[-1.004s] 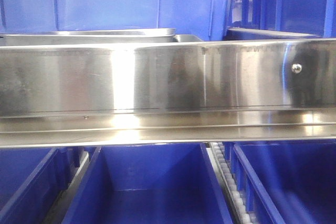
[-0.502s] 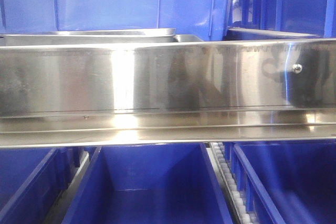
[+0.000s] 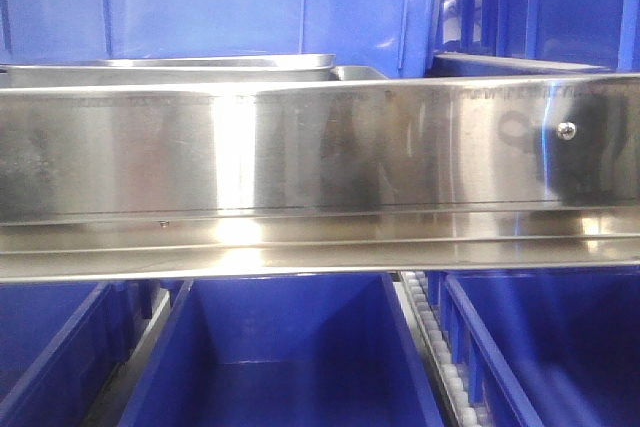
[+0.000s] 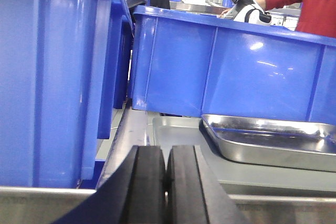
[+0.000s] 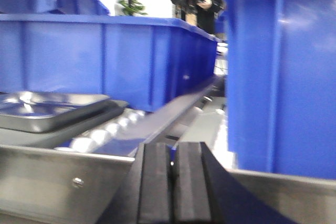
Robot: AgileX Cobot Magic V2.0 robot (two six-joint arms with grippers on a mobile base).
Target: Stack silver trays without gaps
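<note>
Low, both fingers [image 4: 166, 182] [image 5: 172, 182] pressed together, facing silver trays [image 4: 273, 140].

two silver trays [image 4: 273, 142], several blue bins [image 4: 226, 66]

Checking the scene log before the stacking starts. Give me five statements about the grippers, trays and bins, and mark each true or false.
1. The left gripper has its fingers pressed together with nothing between them. True.
2. The right gripper grips a tray. False: it is shut on nothing.
3. A silver tray lies in front of a blue bin in the left wrist view. True.
4. The bins are red. False: they are blue.
5. The steel rail in the front view bears a screw. True.
</note>
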